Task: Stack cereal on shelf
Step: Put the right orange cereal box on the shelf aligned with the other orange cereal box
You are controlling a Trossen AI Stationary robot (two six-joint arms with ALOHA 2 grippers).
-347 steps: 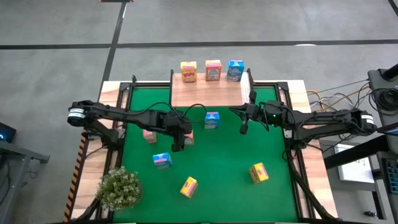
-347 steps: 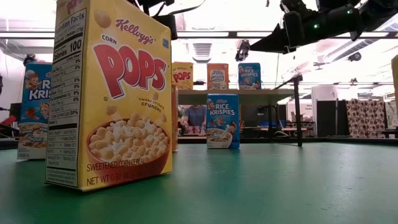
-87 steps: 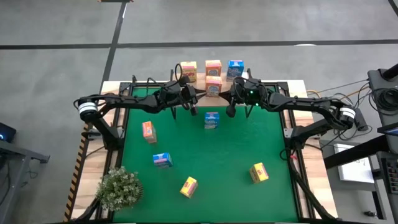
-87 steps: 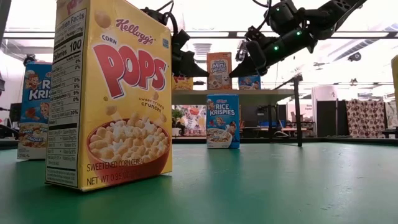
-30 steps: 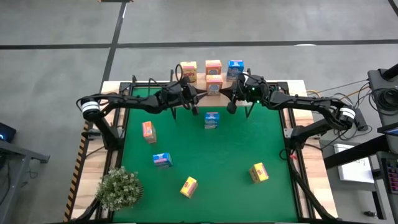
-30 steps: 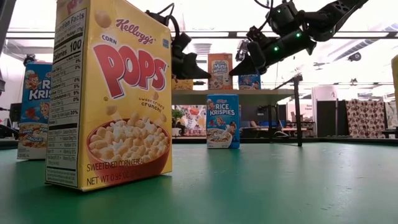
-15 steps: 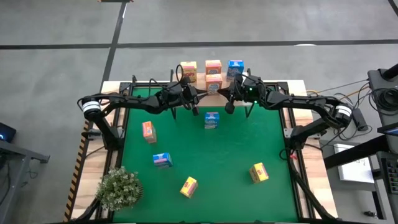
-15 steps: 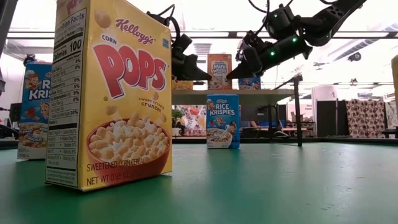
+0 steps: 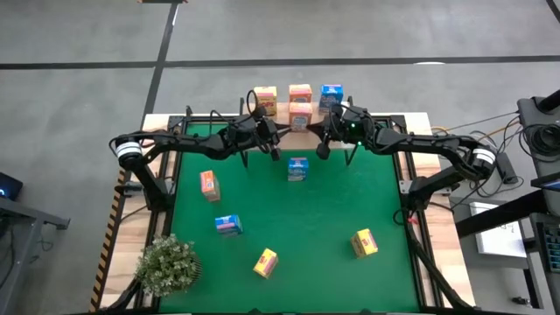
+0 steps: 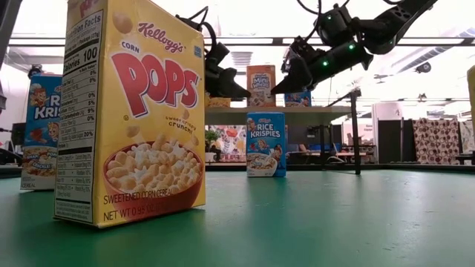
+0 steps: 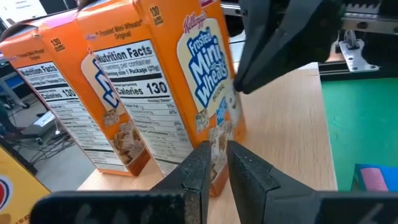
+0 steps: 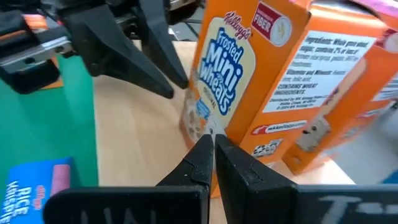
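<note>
Both grippers sit closed and empty on either side of the front orange cereal box (image 9: 300,115) on the shelf (image 9: 262,131): left gripper (image 9: 273,131) one side, right gripper (image 9: 322,131) opposite, each tip touching or just beside it.

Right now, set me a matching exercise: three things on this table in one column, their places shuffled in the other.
1. front Mini-Wheats box
2. plant
3. Rice Krispies box nearest the shelf

A. on the mat, just before the shelf
B. on the shelf, ahead of the back row
C. by the mat's corner, left arm's side

Pairs: 1-B, 2-C, 3-A
</note>
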